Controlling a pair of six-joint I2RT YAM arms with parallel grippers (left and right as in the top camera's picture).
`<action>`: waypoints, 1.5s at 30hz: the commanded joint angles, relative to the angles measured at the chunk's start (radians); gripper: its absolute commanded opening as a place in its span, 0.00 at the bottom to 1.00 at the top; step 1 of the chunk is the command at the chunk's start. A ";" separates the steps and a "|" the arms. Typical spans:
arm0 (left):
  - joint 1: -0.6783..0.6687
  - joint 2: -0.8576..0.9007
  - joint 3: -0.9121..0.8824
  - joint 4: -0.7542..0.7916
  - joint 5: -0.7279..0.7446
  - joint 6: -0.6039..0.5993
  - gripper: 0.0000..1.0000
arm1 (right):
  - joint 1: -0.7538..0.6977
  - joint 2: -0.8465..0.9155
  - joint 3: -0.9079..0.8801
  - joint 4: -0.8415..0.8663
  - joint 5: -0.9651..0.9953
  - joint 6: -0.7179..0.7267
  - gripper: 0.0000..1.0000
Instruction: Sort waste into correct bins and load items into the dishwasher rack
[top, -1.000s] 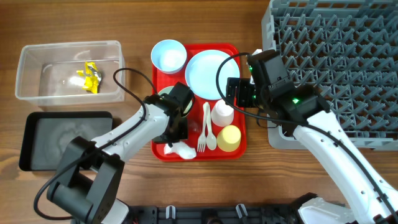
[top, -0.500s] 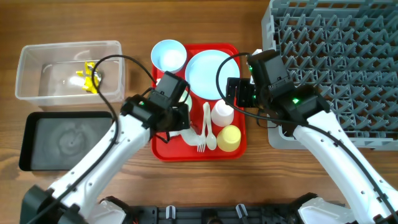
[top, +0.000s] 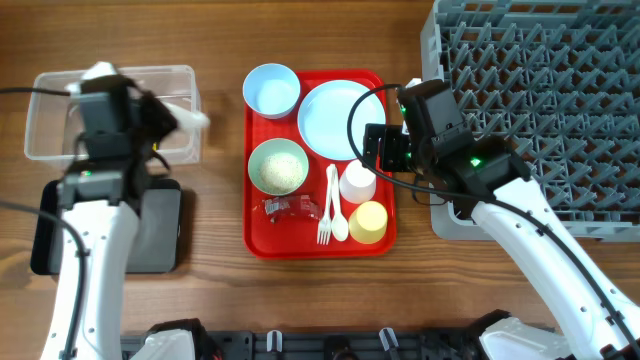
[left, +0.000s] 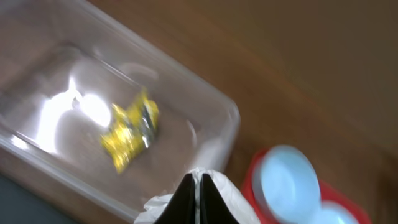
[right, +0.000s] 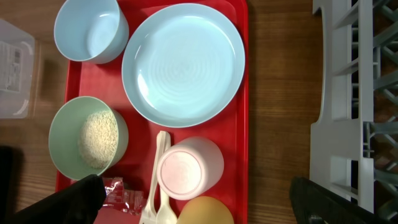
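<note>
Left gripper (left: 198, 184) pressed shut, pinching white crumpled tissue (left: 163, 208) over right end of clear plastic rectangular tub (left: 214, 102); small crumpled yellow foil wrapper (left: 131, 132) lies inside. Right gripper (right: 202, 198) spread wide, empty, above flat red serving tray (right: 244, 124), white cup (right: 186, 171) beneath. Red-and-clear wrapper (right: 122, 194) on tray, just beside pale green bowl (right: 65, 124) holding white crumbs (right: 98, 140).

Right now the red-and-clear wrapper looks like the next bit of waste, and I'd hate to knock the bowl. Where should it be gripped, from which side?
Pinch the red-and-clear wrapper at its middle, coming straight down. It lies flat on the red tray, offering no side edge. The pale green bowl sits behind it and the white fork beside it, so a narrow pinch seems safest.
</note>
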 joint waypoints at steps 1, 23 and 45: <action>0.118 0.080 0.010 0.096 -0.032 0.031 0.04 | 0.000 -0.007 0.011 -0.008 0.022 0.013 0.99; 0.075 0.055 0.010 -0.116 0.419 0.175 0.95 | 0.000 -0.007 0.011 -0.012 0.022 0.012 1.00; -0.686 0.304 -0.027 -0.434 0.123 -0.107 0.82 | 0.000 -0.007 0.010 0.003 0.022 0.010 1.00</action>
